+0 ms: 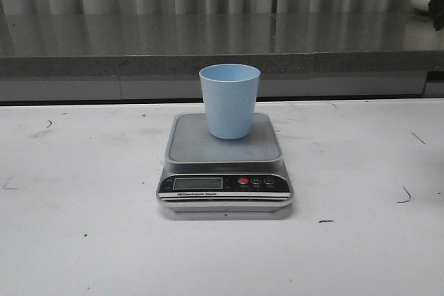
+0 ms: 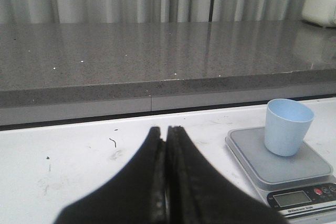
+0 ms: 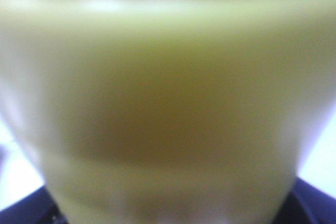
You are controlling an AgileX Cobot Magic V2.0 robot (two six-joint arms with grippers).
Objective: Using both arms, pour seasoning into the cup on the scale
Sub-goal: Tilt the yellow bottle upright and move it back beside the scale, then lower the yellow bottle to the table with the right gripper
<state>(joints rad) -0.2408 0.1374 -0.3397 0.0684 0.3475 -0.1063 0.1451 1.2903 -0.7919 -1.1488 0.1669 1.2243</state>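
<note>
The white worktop (image 1: 83,240) carries the scale (image 1: 225,164) at its centre; the light blue cup (image 1: 229,100) stands upright on its platform; the left end effector (image 2: 167,182) is pressed together, empty; the yellow seasoning bottle (image 3: 168,108) fills the right wrist view, blurred, the right end effector's state impossible to tell.

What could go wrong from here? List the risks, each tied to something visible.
1. The yellow bottle fills the right wrist view and blurs it, so that camera likely cannot guide the nozzle to the cup.
2. The light blue cup stands near the middle of the scale's platform; a bump could tip it off.
3. The left fingers are closed beside the scale, not steadying anything.
</note>
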